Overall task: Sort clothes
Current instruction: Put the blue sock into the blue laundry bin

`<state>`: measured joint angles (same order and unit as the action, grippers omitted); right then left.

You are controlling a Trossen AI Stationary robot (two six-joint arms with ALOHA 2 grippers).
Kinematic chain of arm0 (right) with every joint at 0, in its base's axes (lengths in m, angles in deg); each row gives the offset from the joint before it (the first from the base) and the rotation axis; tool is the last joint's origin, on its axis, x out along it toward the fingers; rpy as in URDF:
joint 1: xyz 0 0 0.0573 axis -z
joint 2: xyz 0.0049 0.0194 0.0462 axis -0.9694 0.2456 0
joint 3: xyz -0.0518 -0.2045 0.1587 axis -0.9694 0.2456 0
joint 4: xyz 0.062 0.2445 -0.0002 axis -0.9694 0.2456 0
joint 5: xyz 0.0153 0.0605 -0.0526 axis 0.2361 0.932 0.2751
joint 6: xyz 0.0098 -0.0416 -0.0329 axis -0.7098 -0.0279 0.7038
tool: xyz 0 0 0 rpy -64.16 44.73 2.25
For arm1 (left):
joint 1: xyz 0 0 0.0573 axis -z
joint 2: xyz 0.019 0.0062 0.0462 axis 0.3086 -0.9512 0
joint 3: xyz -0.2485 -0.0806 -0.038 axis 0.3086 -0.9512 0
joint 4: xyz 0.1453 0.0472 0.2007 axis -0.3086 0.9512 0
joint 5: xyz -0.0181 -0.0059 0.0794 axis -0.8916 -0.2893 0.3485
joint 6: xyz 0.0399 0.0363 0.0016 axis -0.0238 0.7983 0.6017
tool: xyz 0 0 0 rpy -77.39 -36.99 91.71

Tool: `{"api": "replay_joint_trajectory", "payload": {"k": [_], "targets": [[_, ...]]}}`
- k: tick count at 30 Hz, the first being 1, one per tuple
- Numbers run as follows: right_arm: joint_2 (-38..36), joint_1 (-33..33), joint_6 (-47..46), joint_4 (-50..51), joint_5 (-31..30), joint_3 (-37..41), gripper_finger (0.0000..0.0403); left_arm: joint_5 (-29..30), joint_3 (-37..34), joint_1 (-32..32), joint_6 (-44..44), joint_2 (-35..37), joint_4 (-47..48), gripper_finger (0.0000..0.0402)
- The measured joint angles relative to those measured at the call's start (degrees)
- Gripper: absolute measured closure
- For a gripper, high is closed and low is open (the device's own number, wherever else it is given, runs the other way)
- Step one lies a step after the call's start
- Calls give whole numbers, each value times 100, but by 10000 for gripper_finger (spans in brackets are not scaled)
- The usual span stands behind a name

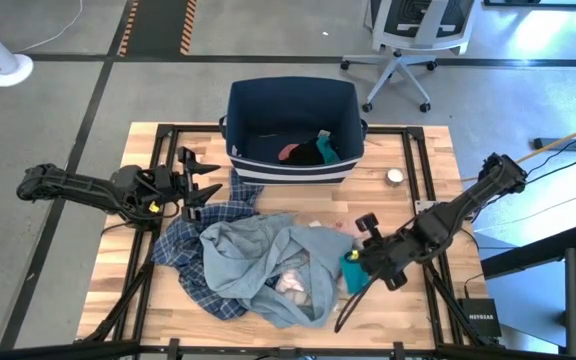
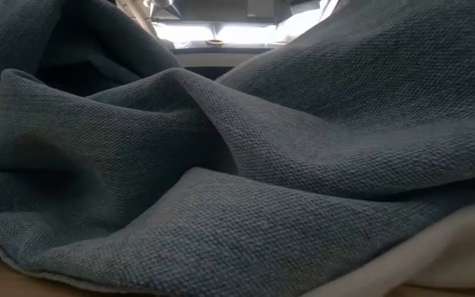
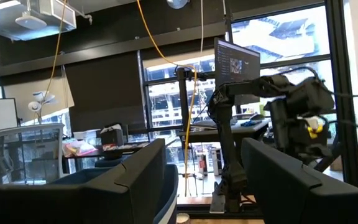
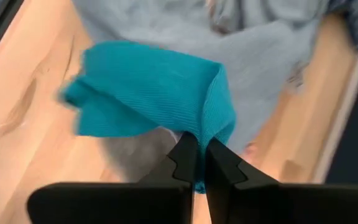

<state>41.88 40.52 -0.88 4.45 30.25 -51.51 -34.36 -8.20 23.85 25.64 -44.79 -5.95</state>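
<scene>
A heap of clothes lies on the wooden table: a large light grey-blue garment over a blue-and-white plaid shirt, with pale pink pieces in its folds. The grey-blue cloth fills the low view. My right gripper hovers at the heap's right edge, shut on a small teal piece. My left gripper stands open and holds nothing, raised at the table's left, near the bin's left front corner. The navy bin holds a reddish, a black and a teal piece. My right gripper pinches the teal piece between its two fingertips at a folded edge. The fingers come steeply from above, slanting from the table's right. The teal piece hangs loosely below the fingers, lifted clear of the heap and the table.
A small round white object lies on the table right of the bin. Black frame rails run along the tabletop's edges. Bare wood shows near the table's right front. An office chair stands beyond the table.
</scene>
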Motion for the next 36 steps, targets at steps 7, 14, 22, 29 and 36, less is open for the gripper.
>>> {"api": "replay_joint_trajectory", "payload": {"k": [7,14,22,29,36], "targets": [[-2,4,472,-208,-1049,-224,376,-2,1,-1,0,-1,-1,194],[24,139,583,-779,-2691,141,375,-2,1,1,0,1,0,194],[193,703,720,-2508,-2214,1204,365,0,0,0,2,0,0,194],[467,1094,1060,-3261,-1031,1488,283,-1,1,-1,2,1,2,194],[655,1143,1566,-3888,-869,1485,241,1,0,-3,2,0,1,194]]}}
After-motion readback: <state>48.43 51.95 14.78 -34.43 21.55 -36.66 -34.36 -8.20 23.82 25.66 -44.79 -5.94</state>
